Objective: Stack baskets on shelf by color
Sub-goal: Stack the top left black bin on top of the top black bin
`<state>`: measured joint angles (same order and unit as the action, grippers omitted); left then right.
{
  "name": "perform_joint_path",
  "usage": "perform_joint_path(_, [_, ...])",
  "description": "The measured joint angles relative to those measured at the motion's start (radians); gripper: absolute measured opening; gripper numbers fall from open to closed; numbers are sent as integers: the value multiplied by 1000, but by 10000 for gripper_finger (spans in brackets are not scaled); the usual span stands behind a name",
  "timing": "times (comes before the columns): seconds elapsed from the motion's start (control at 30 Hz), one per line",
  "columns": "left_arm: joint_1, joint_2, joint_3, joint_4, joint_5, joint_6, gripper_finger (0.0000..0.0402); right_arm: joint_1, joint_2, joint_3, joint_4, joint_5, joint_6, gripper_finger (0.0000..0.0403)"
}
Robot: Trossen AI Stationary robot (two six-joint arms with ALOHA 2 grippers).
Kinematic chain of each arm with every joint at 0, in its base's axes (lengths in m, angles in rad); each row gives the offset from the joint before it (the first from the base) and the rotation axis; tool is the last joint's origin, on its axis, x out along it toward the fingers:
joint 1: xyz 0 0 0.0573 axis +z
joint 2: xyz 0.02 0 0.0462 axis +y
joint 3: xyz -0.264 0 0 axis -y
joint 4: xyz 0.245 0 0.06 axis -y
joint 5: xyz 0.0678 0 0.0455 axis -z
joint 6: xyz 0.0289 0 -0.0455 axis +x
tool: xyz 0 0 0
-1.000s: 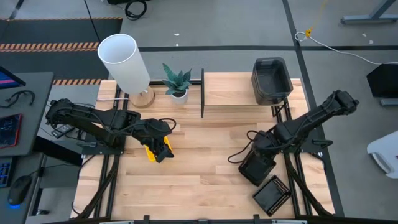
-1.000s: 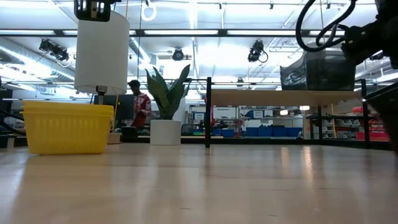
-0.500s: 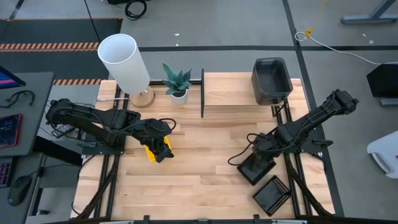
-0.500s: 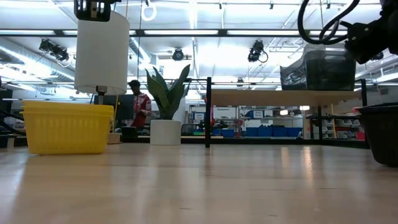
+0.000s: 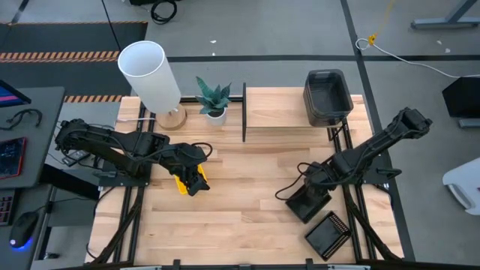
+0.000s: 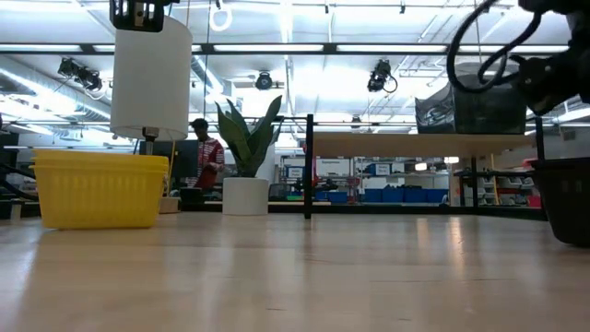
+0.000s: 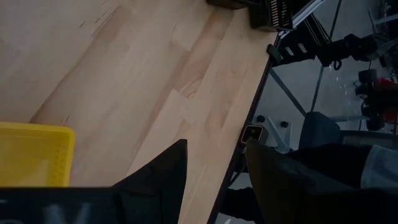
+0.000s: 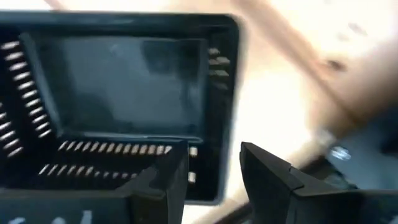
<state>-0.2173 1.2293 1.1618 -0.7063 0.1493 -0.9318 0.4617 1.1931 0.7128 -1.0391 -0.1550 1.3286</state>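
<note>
A black mesh basket (image 5: 306,204) (image 8: 112,93) stands on its bottom on the table at the right (image 6: 562,198). My right gripper (image 5: 315,187) (image 8: 214,155) hovers open just above the rim of one of its end walls, with no touch that I can see. A yellow basket (image 5: 180,182) (image 6: 97,189) rests on the table at the left. My left gripper (image 5: 196,182) (image 7: 214,149) is open beside it with nothing between its fingers. A dark grey basket (image 5: 328,96) sits on the right end of the shelf (image 5: 281,112).
A second black mesh basket (image 5: 328,234) lies near the table's front right corner. A white lamp (image 5: 150,75) and a potted plant (image 5: 214,97) stand at the back left, next to the shelf's black side frame (image 5: 244,112). Bare tabletop lies between the arms.
My right gripper has set the black mesh basket down on the table, opened and let go of it. The basket now stands still on the table.
</note>
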Motion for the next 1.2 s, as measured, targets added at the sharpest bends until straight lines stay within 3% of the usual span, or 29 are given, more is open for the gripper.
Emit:
perform_joint_path(0.1, [-1, 0, 0, 0, 0, 0, 172, 20, 0, -6, 79, -25, -27, 149])
perform_joint_path(0.43, [0, 0, 0, 0, 0, 0, 172, 98, 0, 117, 82, 57, -104, 148])
perform_joint_path(0.6, [-1, 0, 0, 0, 0, 0, 172, 118, 0, 117, -10, -32, -8, 148])
perform_joint_path(0.87, [-6, 0, 0, 0, 0, 0, 172, 149, -1, 92, -29, -200, -40, 148])
perform_joint_path(1.0, [-6, 0, 0, 0, 0, 0, 172, 156, -1, 18, 36, -288, -23, 148])
perform_joint_path(1.2, [-6, 0, 0, 0, 0, 1, 172, 162, -1, -41, 143, -300, 15, 148])
